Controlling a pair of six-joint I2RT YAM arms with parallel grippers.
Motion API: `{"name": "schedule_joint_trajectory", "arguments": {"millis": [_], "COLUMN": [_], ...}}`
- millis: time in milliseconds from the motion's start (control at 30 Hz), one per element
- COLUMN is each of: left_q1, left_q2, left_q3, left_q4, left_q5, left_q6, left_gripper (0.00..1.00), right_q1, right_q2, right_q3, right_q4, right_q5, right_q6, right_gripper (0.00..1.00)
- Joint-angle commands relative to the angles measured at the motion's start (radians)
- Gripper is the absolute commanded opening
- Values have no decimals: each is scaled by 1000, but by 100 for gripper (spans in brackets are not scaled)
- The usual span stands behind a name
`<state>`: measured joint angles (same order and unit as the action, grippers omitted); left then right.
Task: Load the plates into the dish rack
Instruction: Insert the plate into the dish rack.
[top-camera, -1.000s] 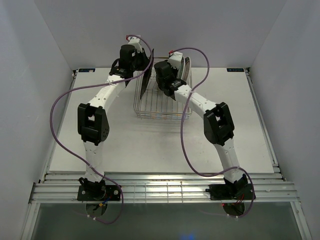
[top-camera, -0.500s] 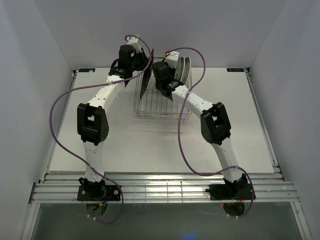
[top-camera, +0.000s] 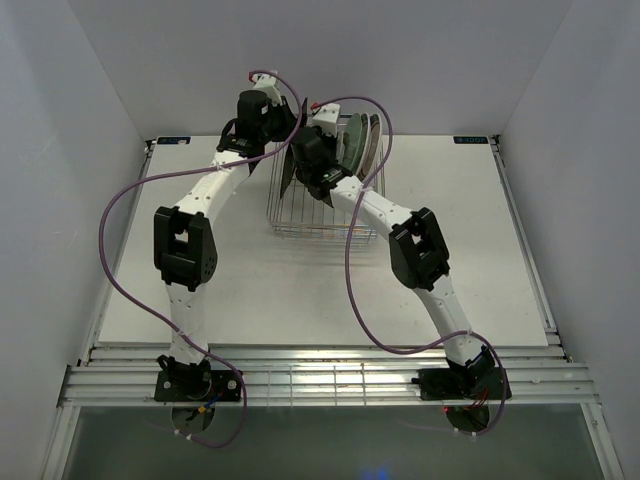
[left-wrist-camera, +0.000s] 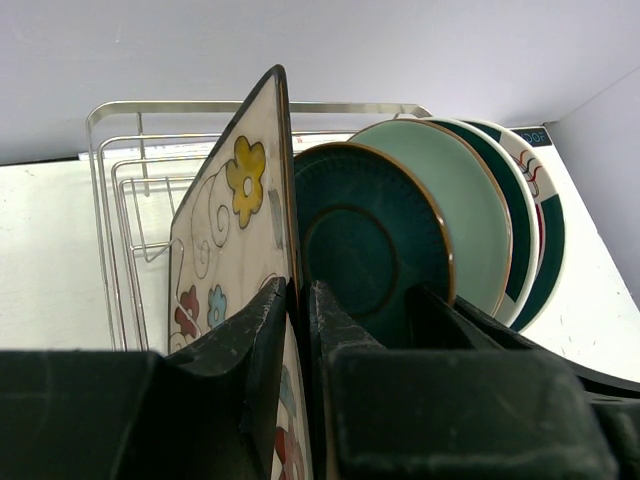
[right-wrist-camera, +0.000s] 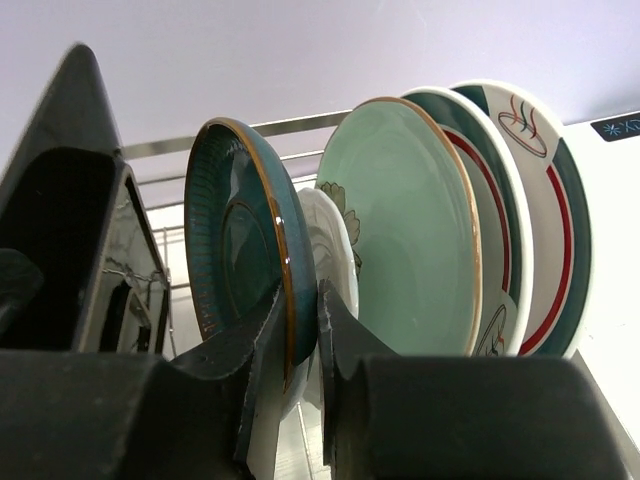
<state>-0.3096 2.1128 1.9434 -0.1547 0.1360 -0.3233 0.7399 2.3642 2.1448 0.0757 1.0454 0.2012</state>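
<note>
2 plates upright at dish rack (left-wrist-camera: 180, 104): square floral plate (left-wrist-camera: 225, 220) clamped by rim in left gripper (left-wrist-camera: 300, 295), dark teal plate (right-wrist-camera: 235, 240) clamped by rim in right gripper (right-wrist-camera: 300, 300), just beside racked pale green plate (right-wrist-camera: 410, 240); judged rigid, glossy-slippery, chippable, rim grip best.

A white table (top-camera: 480, 250) stands between plain white walls (top-camera: 60, 150).

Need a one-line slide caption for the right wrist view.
Right gripper holds the dark teal plate upright by its rim, next to plates standing in the rack.
</note>
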Motion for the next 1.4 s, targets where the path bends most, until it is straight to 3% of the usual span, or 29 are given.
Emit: {"name": "schedule_joint_trajectory", "arguments": {"millis": [0,367,1367], "left_q1": [15,20,18], "left_q2": [-42,-43,-39], "left_q3": [-37,-38,-37], "left_q4": [-85,-85,-85], "left_q5": [8,8,30], "left_q6": [3,4,-5], "left_gripper": [22,22,21], "right_q1": [-2,3,36], "right_q2": [7,41,150], "right_q3": [64,67,139], "right_q4": [128,259,351], "right_q5": [68,126,146], "right_q6": [-37,-183,-298], "right_gripper": [8,8,8]}}
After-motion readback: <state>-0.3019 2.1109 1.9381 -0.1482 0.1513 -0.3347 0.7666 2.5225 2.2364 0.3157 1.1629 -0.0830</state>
